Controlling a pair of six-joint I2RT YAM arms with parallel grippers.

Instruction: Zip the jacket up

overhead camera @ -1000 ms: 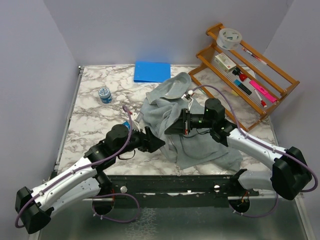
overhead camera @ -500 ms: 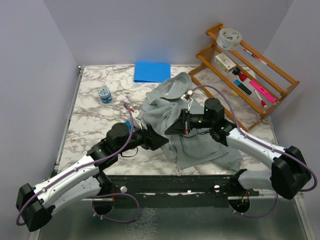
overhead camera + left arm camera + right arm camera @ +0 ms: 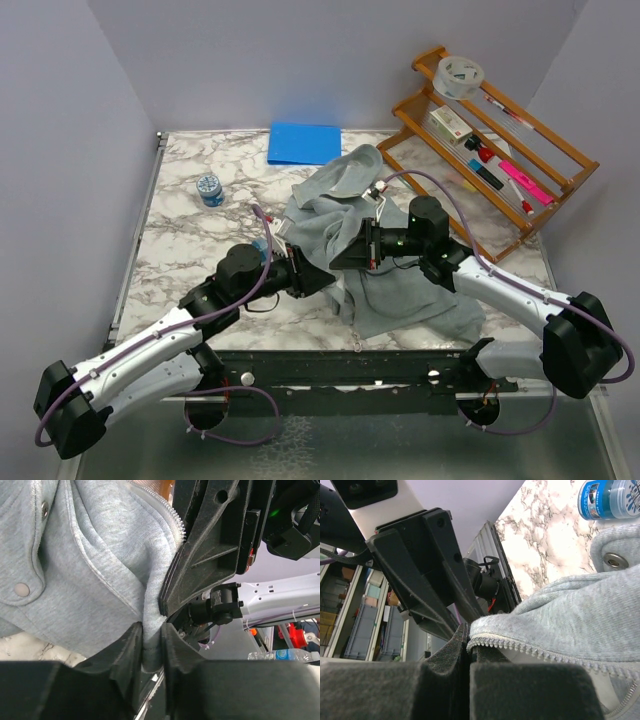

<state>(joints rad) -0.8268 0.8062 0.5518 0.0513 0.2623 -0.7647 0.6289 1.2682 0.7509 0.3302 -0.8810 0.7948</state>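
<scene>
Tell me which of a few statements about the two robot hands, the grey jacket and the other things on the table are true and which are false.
1. The left hand is shut on a fold of the jacket. True.
2. The right hand hangs open and holds nothing. False: it pinches the jacket's edge right at the zipper teeth.
3. The blue folder lies on top of the jacket. False: it lies flat on the table at the far edge, behind the jacket.
4. A wooden rack stands to the right of the jacket. True.
5. A small blue-capped jar stands to the left of the jacket, apart from it. True.
</scene>
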